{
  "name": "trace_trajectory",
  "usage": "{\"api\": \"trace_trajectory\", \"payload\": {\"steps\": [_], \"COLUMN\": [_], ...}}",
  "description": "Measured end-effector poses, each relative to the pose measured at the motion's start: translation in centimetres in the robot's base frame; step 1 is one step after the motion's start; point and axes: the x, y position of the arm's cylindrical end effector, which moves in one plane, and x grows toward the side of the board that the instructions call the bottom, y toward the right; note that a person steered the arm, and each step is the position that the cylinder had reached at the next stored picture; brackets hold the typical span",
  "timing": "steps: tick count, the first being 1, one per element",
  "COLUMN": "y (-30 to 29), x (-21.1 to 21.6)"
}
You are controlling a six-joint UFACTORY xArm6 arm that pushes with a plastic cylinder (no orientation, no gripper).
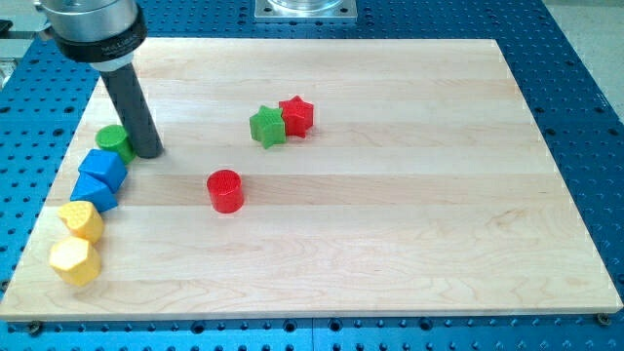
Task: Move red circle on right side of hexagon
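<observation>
The red circle (225, 190) sits on the wooden board left of centre. Two yellow blocks lie at the view's lower left: an upper one (81, 220) and a lower hexagon-like one (74, 260). My tip (148, 152) rests on the board at the view's upper left, touching or just right of the green circle (115, 141). The red circle is about 80 px to the right of and below my tip, apart from it. The yellow blocks are far to the left of the red circle.
Two blue blocks (102, 169) (94, 193) sit between the green circle and the yellow blocks along the board's left edge (39, 229). A green star (267, 127) and a red star (295, 116) touch each other above the red circle.
</observation>
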Motion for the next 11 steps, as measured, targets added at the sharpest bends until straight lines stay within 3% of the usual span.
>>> {"api": "trace_trajectory", "payload": {"steps": [1,2,3,4,5,6,7,9,11], "y": [0.0,6.4,12.2,12.7,15.4,22.7,20.8,12.5,11.6], "x": [0.0,0.1,5.5,10.9,10.9,12.1,19.6,19.9,16.0]}}
